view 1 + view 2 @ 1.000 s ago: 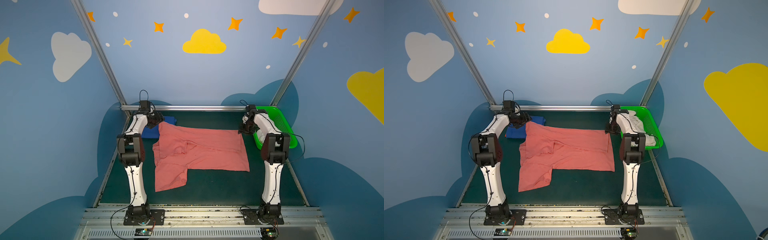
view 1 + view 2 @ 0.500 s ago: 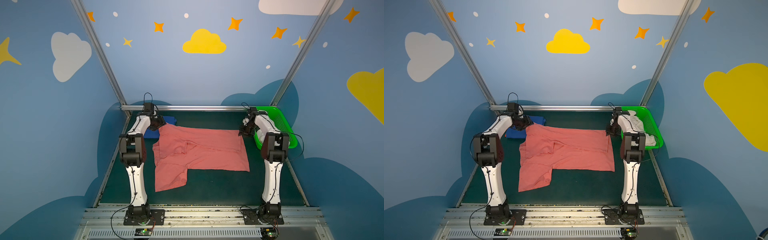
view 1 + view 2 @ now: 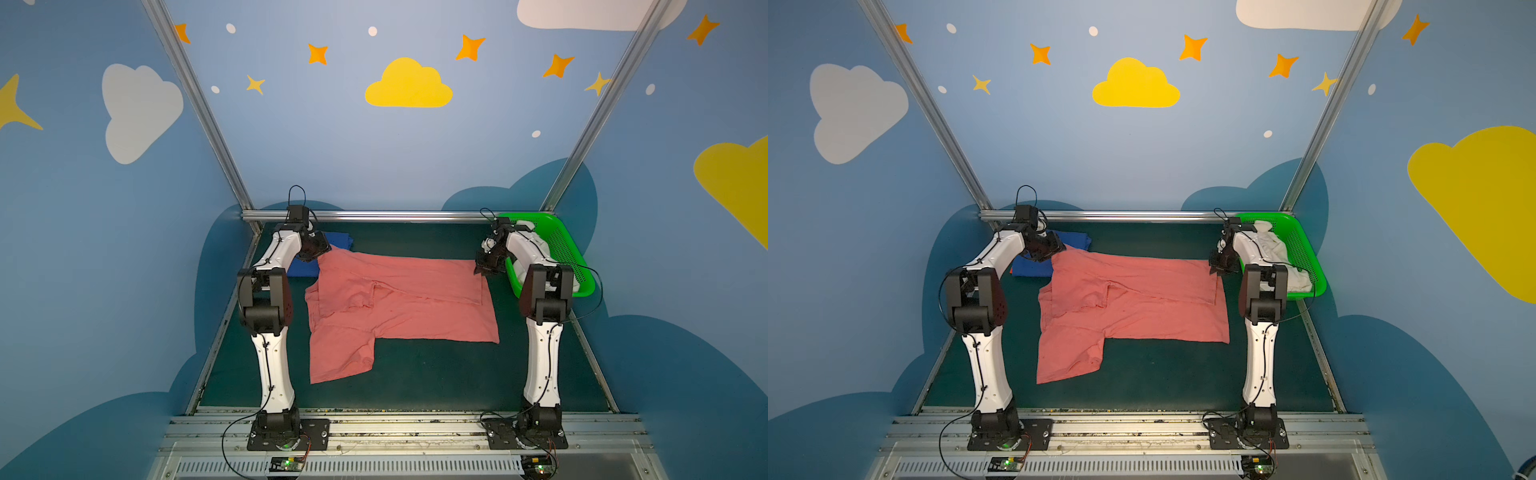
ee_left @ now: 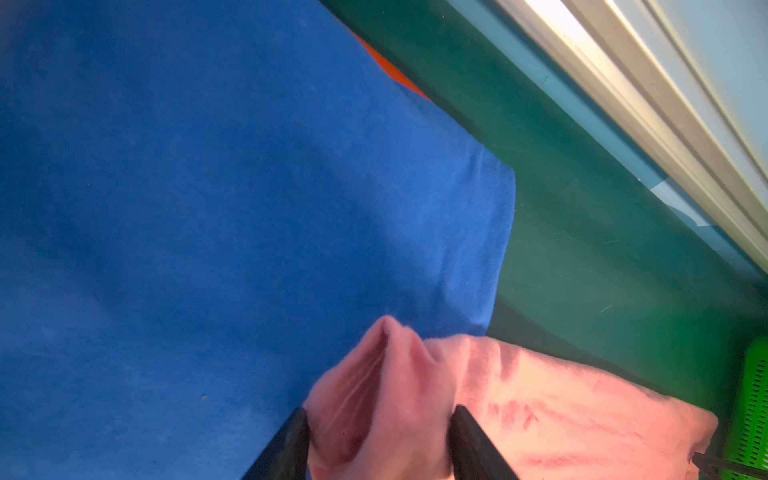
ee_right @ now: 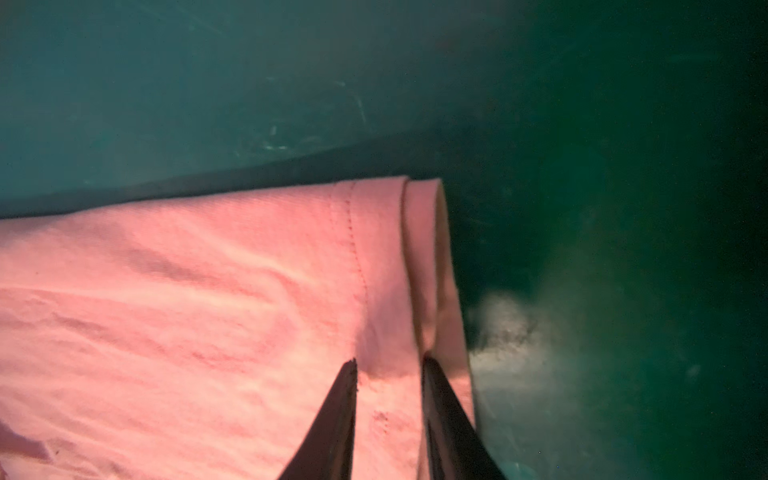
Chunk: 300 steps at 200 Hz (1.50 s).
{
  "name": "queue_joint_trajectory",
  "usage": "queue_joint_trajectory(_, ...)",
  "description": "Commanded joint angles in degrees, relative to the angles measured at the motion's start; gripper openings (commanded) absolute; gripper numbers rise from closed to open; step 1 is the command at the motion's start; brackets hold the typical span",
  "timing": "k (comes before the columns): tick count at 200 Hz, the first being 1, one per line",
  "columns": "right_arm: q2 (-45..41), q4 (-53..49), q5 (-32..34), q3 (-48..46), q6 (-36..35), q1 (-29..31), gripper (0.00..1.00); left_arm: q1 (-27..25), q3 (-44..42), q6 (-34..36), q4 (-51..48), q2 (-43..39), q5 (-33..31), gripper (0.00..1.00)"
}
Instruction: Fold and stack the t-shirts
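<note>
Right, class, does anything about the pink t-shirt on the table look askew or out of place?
Yes. The salmon-pink t-shirt lies lopsided: its far part is folded over, one sleeve juts toward the front, and a far corner overlaps the blue t-shirt.

Pink t-shirt (image 3: 399,307) half-folded beside folded blue t-shirt (image 3: 340,241).

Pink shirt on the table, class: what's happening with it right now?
Both arms are at the salmon-pink t-shirt, spread partly folded on the table. The left gripper has a bunch of its far left corner between its fingers. The right gripper straddles the far right hem corner, grip unclear. A folded blue t-shirt lies over an orange one, and a white t-shirt sits in the green basket.
</note>
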Motion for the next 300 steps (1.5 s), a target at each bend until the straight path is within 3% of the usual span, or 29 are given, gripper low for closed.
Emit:
queue_joint_trajectory(1,1.05,-0.80,1.05,0.27,0.62,-0.11,0.28,-0.18,-0.74,1.17,-1.52,-3.12,-0.92,0.55)
queue_joint_trajectory(27,0.62,-0.87,1.73,0.27,0.64,-0.09,0.25,-0.19,-0.65,1.21,-1.71,-3.21,-0.85,0.53)
queue_joint_trajectory(78,0.06,-0.80,1.67,0.92,0.62,-0.05,0.00,-0.30,-0.70,1.34,-1.61,-3.13,-0.89,0.42)
queue_joint_trajectory(143,1.06,-2.13,3.72,7.33,0.29,-0.07,0.00,-0.30,0.40,1.43,-2.39,-2.46,-2.74,0.08)
queue_joint_trajectory(230,5.43,-6.44,5.83,15.74,-1.04,-0.09,0.00,-0.17,1.99,1.89,-3.37,-1.45,-3.60,0.05)
queue_joint_trajectory(239,5.61,-7.10,5.83,15.58,-1.12,0.05,0.00,-0.22,2.03,1.94,-3.37,-1.45,-3.62,0.07)
queue_joint_trajectory(250,5.67,-7.79,6.53,15.24,-1.39,0.23,0.00,-0.22,2.18,1.75,-3.44,-1.36,-3.51,0.19)
queue_joint_trajectory(258,5.65,-8.33,7.36,15.13,-1.51,0.42,0.15,-0.19,2.51,1.78,-3.61,-1.28,-3.26,0.31)
queue_joint_trajectory(265,5.53,-8.80,7.92,15.04,-1.65,0.57,0.23,-0.22,2.87,1.78,-3.84,-1.19,-3.10,0.45)
queue_joint_trajectory(283,4.21,-8.96,8.91,14.11,-1.71,1.02,0.34,-0.26,3.56,1.74,-4.41,-1.26,-2.69,0.65)
queue_joint_trajectory(300,1.40,-7.86,9.48,12.09,-1.82,1.66,0.42,-0.30,3.94,1.61,-4.99,-2.07,-2.67,0.78)
